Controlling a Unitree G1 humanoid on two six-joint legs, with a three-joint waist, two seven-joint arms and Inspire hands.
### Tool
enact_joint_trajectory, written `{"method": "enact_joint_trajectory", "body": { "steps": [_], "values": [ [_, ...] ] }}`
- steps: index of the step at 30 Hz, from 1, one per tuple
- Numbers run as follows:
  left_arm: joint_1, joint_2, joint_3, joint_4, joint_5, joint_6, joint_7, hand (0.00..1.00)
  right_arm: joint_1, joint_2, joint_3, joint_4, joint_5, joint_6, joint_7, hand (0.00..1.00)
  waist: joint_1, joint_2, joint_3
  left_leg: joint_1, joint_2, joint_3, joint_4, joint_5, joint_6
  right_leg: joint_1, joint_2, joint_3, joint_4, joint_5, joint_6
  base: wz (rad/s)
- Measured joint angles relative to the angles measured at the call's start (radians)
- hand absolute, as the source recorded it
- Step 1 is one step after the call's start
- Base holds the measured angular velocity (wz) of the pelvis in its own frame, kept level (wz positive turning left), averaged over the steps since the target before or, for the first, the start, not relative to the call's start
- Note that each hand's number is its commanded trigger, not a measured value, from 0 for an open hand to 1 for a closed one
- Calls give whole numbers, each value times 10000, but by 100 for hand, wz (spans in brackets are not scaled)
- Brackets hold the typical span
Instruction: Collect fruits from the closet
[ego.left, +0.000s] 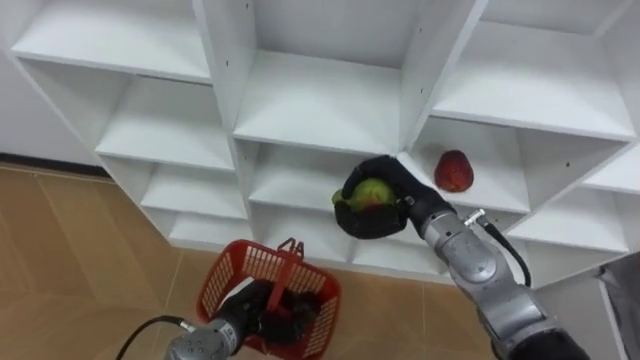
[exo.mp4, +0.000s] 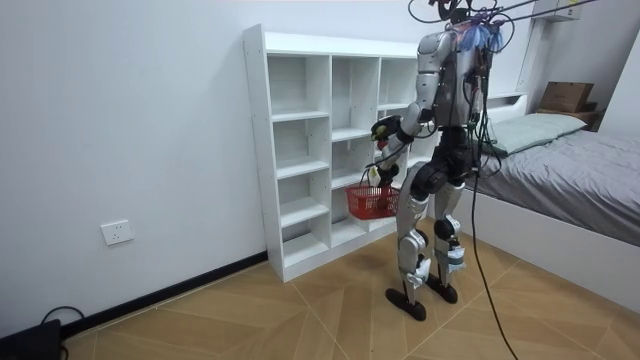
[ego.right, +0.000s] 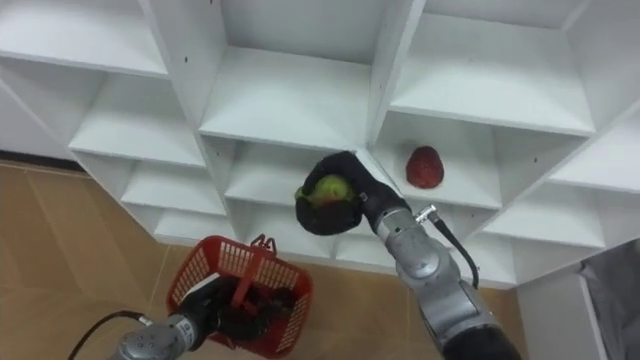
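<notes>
Now the right robot hand (ego.left: 372, 226), black-gloved, is curled round a round green fruit (ego.left: 370, 192) in front of the white closet (ego.left: 320, 100). A glossy red fruit (ego.left: 454, 171) sits on a shelf nearby. The left robot hand (ego.left: 258, 308) grips a red mesh basket (ego.left: 245, 262).

Both eye views look steeply down, close on the closet (ego.left: 320, 110); room view stands well back, sharing that closet.
</notes>
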Motion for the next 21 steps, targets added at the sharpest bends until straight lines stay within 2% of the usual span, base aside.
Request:
{"method": "enact_joint_trajectory", "body": {
  "steps": [4, 10, 14, 21],
  "values": [
    [23, -127, -7, -1, -198, -1, -1, 100, 456, 33, 192, -5, -94, -31, 29, 100, -55, 123, -29, 96, 18, 149, -125, 14, -4, -4, 6, 110, -2, 0, 1, -9],
    [15, -184, -94, -23, -418, -5, -7, 100, 794, 62, 196, 7, -298, -30, 5, 100, -170, 129, -33, 175, 35, 228, -167, 13, -5, 18, 9, 145, -11, -3, 3, -4],
    [14, -123, -345, -334, -589, -15, -6, 100, 903, 55, 203, 232, -793, -38, -26, 100, -241, 131, -32, 234, 28, 200, -181, 13, -5, 147, 26, 145, -149, -1, 2, 2],
    [13, -58, -593, -407, -978, -455, -8, 100, 1036, 51, 295, 1194, -1657, -124, -111, 100, -369, 186, 1, 242, 31, 184, -139, 2, -7, 196, 30, 110, -176, 1, 6, 1]
  ]
}}
